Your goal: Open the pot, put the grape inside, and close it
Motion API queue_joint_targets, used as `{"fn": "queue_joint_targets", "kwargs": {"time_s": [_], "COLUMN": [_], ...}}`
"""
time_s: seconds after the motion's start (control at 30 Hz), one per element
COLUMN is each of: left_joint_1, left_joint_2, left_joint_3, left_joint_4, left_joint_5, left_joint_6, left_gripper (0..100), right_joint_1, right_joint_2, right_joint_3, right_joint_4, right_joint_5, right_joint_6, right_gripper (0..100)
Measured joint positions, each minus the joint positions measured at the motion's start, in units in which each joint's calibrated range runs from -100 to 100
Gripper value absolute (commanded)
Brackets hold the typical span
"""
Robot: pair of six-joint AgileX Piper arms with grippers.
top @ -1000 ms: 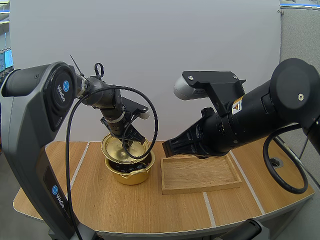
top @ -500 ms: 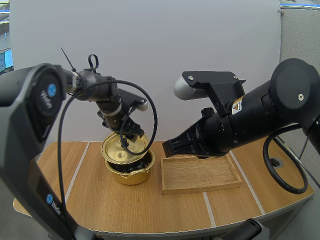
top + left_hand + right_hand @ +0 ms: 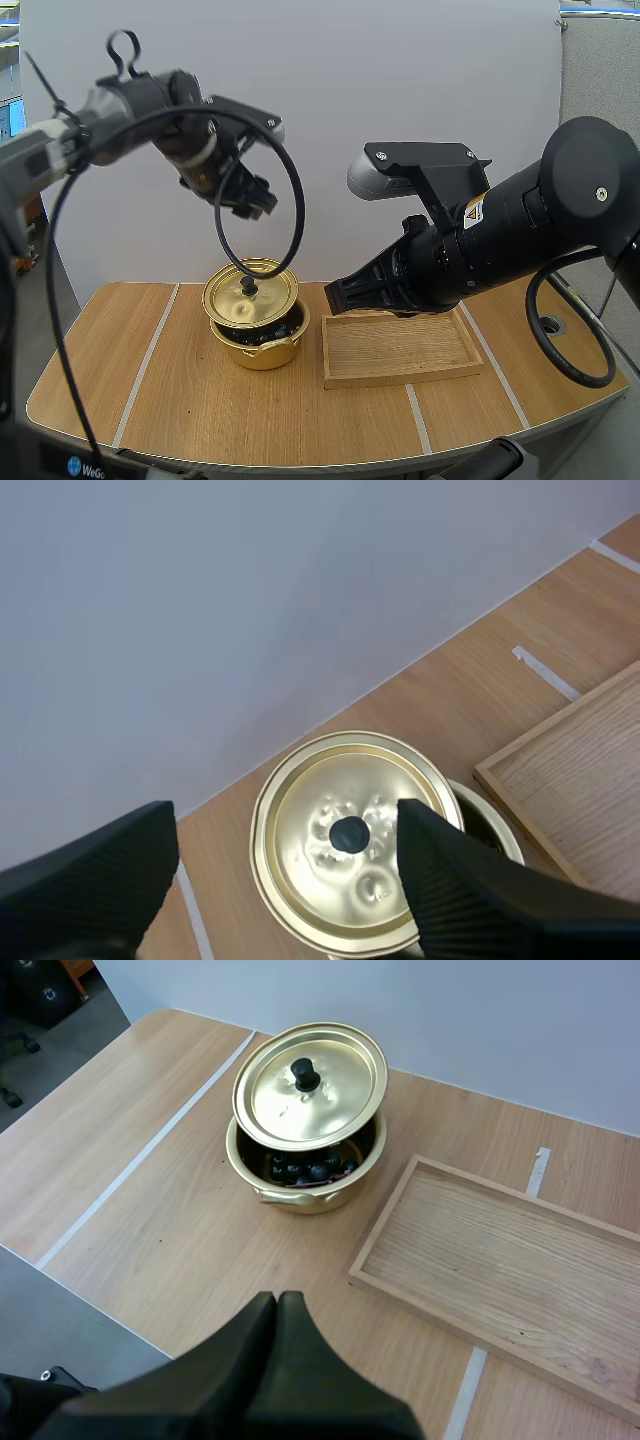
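My left arm reaches up and forward, and the left gripper point(image 3: 252, 203) hangs high over the round golden metal pot point(image 3: 262, 350). Its black ribbed fingers point(image 3: 440, 880) stand wide apart with nothing between them. My right arm stretches in from the side, pointing toward the pot; the right gripper point(image 3: 278, 1310) is pressed together into one dark wedge, empty, above the light wooden table point(image 3: 150, 1160). The golden lid point(image 3: 308, 1085) with its black knob sits askew on the pot, tilted, leaving a gap on one side. The dark grapes point(image 3: 305, 1170) lie inside, partly hidden under the lid. In the high view the right arm covers the far edge of the shallow wooden tray point(image 3: 400, 352) just beside the pot. The WeGo lettering point(image 3: 85, 467) reads on the left arm's base, which is cut off; the yellow warning label point(image 3: 470, 211) on the right arm is too small to read
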Motion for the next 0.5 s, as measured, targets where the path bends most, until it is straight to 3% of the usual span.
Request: {"fn": "queue_joint_targets", "kwargs": {"time_s": [0.23,0.5], "left_joint_1": [0.0,0.0], "left_joint_2": [-8.1,-8.8], "left_joint_3": [-4.3,-4.4], "left_joint_4": [0.0,0.0], "left_joint_5": [7.9,8.3], "left_joint_6": [0.5,0.5], "left_gripper": [100,100], "right_joint_1": [0.0,0.0], "right_joint_2": [0.0,0.0], "right_joint_3": [0.0,0.0], "right_joint_4": [0.0,0.0], "right_joint_5": [0.0,0.0], "right_joint_6": [0.0,0.0], "right_gripper": [0,0]}}
